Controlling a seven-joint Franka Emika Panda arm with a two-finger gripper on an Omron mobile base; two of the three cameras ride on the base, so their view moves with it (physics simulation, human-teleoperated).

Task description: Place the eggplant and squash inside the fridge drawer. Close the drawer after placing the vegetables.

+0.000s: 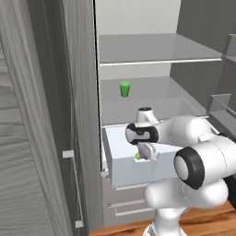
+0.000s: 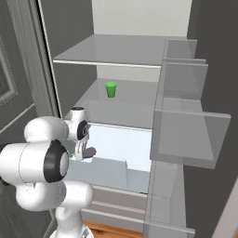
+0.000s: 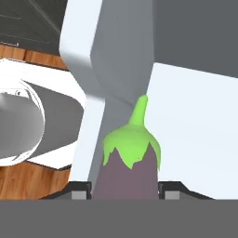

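Observation:
My gripper (image 3: 124,188) is shut on the eggplant (image 3: 131,158). It is dark purple with a bright green cap, and its stem points away from the hand. In the left base view the gripper (image 1: 142,154) hangs over the front part of the open fridge drawer (image 1: 133,173), with the eggplant's green cap (image 1: 137,156) just showing. The right base view has the gripper (image 2: 83,152) at the left end of the drawer (image 2: 114,173), the purple eggplant (image 2: 89,152) sticking out beside it. The drawer's pale front wall (image 3: 123,51) stands just ahead of the hand. The squash is out of view.
A green cup (image 1: 125,88) (image 2: 110,89) stands on the glass shelf above the drawer. Door bins (image 2: 186,125) jut in on the right. Grey drawers (image 1: 124,205) sit below the open one, and the fridge's side panel (image 1: 41,138) closes off the left.

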